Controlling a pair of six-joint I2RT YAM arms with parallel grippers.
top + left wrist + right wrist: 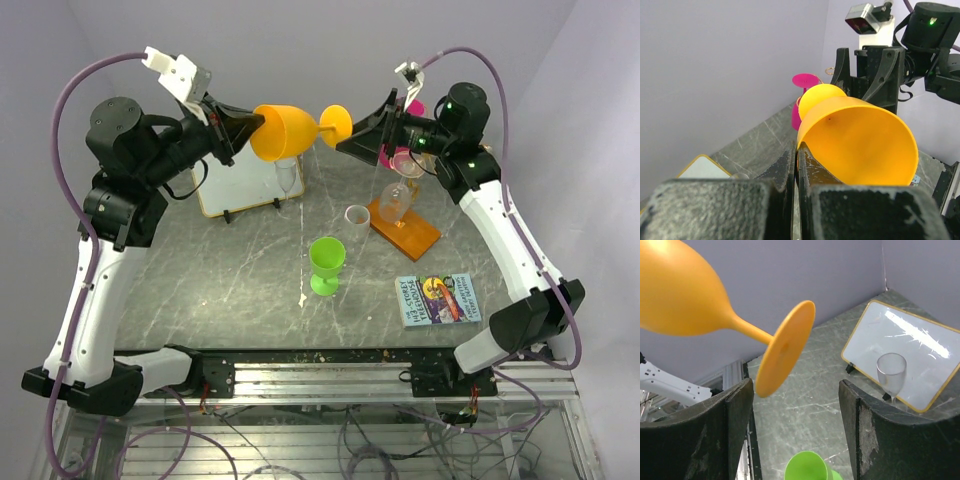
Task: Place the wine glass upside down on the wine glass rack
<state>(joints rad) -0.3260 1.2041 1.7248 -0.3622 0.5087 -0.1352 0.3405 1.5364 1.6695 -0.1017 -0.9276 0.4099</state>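
Observation:
An orange wine glass (285, 130) lies level in the air above the table's back. My left gripper (255, 128) is shut on its rim (860, 140), one finger inside the bowl. The glass's foot (785, 347) points at my right gripper (352, 135), which is open (795, 385). The foot hangs just ahead of its left finger; no contact shows. The wine glass rack stands at the right on its orange base (405, 228), below and behind the right gripper. It holds a pink glass (408, 160) and a clear one; its gold arms are mostly hidden.
A green glass (326, 262) stands upright mid-table, below the right gripper (807, 467). A clear glass (287, 178) stands in front of a white board (240, 185) at the back left. A small white-rimmed cup stands beside the rack. A book (438, 298) lies front right.

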